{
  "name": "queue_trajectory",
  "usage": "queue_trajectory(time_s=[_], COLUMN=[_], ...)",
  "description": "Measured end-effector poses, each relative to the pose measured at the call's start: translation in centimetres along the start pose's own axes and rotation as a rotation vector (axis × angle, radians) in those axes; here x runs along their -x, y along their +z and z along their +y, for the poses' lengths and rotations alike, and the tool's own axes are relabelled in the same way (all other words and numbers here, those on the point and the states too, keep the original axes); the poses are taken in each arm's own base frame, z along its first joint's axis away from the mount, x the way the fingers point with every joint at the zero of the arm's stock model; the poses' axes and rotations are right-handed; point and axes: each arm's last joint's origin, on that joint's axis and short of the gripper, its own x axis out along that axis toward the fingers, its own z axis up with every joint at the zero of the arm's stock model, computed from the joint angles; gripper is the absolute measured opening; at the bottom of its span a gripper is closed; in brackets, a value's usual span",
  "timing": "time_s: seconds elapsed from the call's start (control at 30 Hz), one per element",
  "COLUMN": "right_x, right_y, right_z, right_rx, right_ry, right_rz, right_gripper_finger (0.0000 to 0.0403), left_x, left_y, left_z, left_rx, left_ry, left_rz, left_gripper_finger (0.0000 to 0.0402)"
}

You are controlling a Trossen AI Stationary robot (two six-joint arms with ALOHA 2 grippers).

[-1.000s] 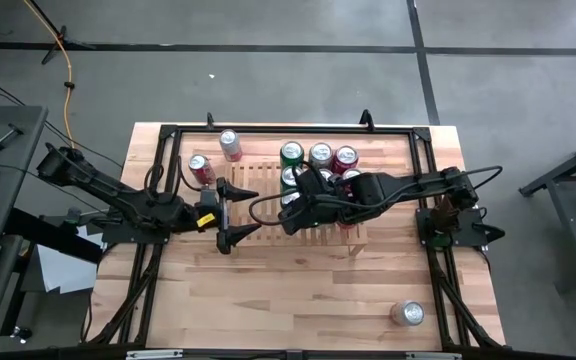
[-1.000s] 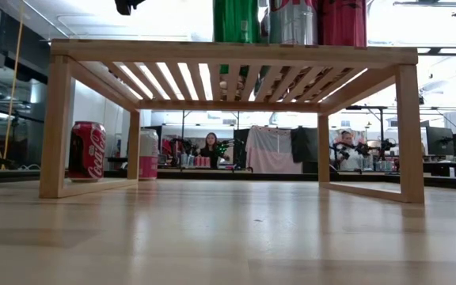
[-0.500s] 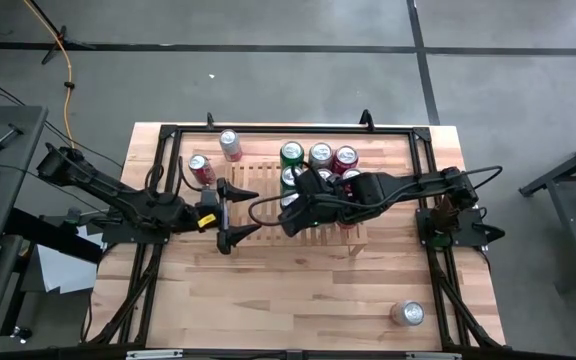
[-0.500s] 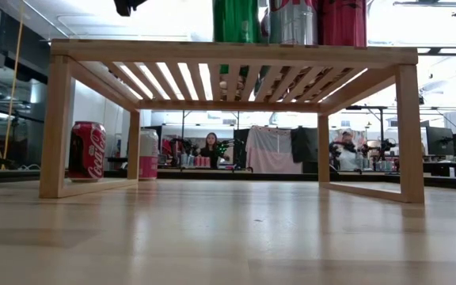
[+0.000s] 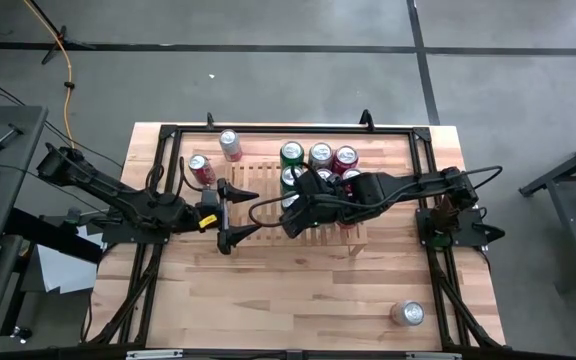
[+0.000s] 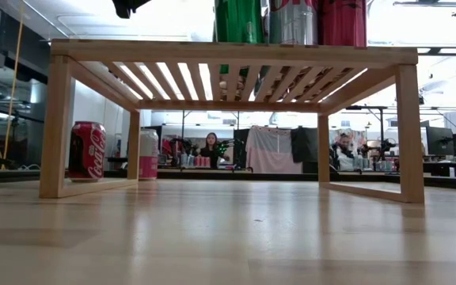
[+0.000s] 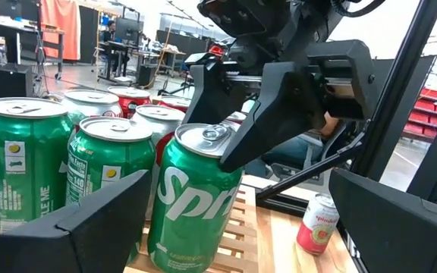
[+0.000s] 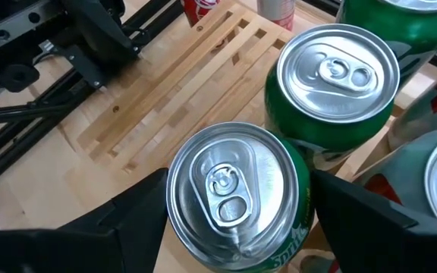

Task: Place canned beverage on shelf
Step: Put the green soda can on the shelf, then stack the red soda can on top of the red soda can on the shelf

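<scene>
Nothing on the table has shifted since a second ago that we can make out: both arms and every can sit as they did.

From above, our right gripper (image 5: pixel 290 215) is over the shelf (image 5: pixel 258 178), beside the cans grouped on the shelf's right part. The right wrist view shows what sits there: the green Sprite can (image 8: pixel 237 199) stands upright between our two fingers, one finger (image 8: pixel 131 220) on each flank. We cannot tell from it whether the pads press the can. The left wrist view adds the side-on look: the Sprite can on the slats with the right arm's fingers (image 7: pixel 268 114) reaching down over its top rim.

Our left gripper (image 5: pixel 230 212) waits at the shelf's left edge, fingers spread wide and holding nothing.

The low view alone shows the space under the shelf, with a red cola can (image 6: pixel 88 150) and a pink can (image 6: pixel 148 154) standing on the table (image 6: pixel 228 237) past the far left leg. The high and left wrist views show a lone can (image 5: pixel 407 314) standing near the right front corner.
</scene>
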Motion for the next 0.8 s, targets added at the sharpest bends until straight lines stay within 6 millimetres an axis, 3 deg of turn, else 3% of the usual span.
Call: queue_trajectory(time_s=[0.43,0.8], right_x=[0.0,0.43], right_y=[-0.01,0.41], right_z=[-0.05,-0.35], right_rx=[0.003,0.021], right_ry=[-0.008,0.0], right_rz=[-0.003,-0.017], right_gripper_finger=[0.0324,0.0328], left_x=[0.0,0.15], left_y=[0.0,0.35], left_z=[-0.01,0.01], left_rx=[0.0,0.013], left_ry=[0.0,-0.005], left_rz=[0.0,-0.022], left_gripper_finger=[0.0395,0.0395])
